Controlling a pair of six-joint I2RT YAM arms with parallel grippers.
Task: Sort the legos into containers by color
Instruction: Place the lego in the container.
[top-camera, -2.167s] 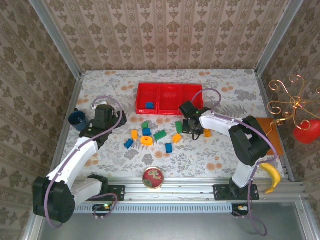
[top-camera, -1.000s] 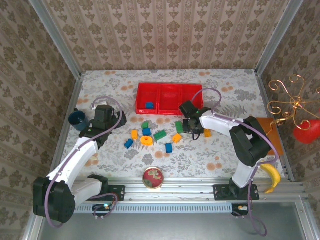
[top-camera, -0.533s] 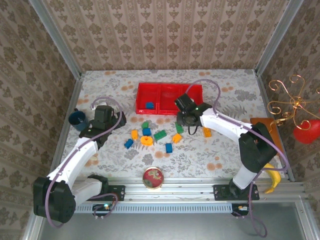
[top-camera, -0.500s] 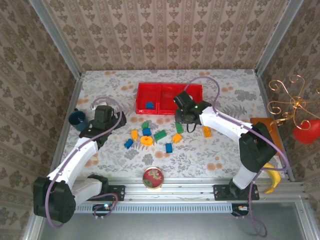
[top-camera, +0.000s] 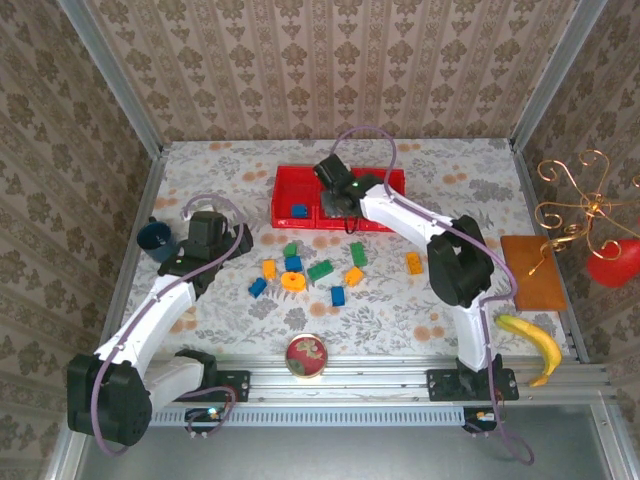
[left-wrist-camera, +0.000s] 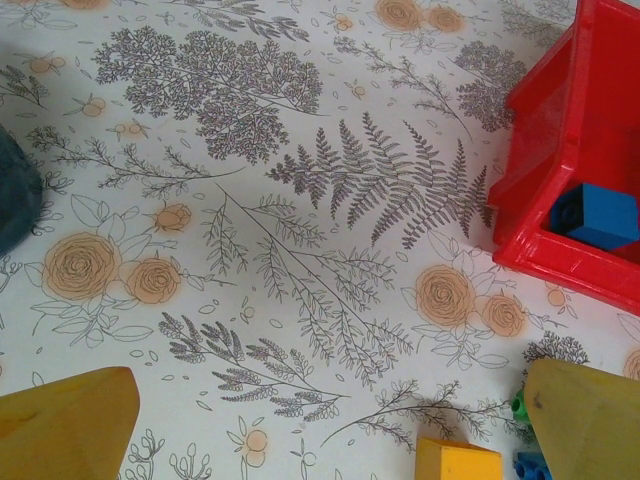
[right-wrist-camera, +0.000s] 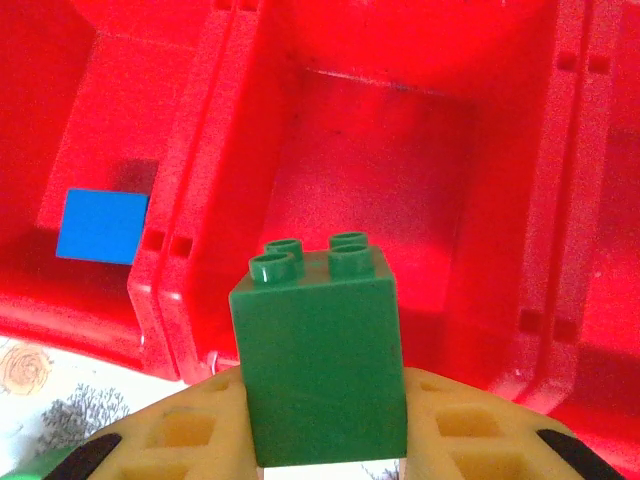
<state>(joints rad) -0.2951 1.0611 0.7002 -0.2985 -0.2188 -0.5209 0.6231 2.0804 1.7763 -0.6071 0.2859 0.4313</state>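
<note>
Right gripper (right-wrist-camera: 325, 440) clamps a chunky green plastic block (right-wrist-camera: 322, 355), its long axis and studs pointing away from the fingers, over the middle compartment of the red three-part plastic tray (right-wrist-camera: 180, 300). Left of the tray, left gripper (left-wrist-camera: 325, 425) hangs wide open.

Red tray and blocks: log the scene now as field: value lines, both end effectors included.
tray: three compartments, far side of table
left compartment: one blue block
right end effector: shut on green block, over middle compartment
left end effector: open, empty, over table left of tray
loose blocks: blue, green, orange, on table before tray
orange ring: among them
</note>
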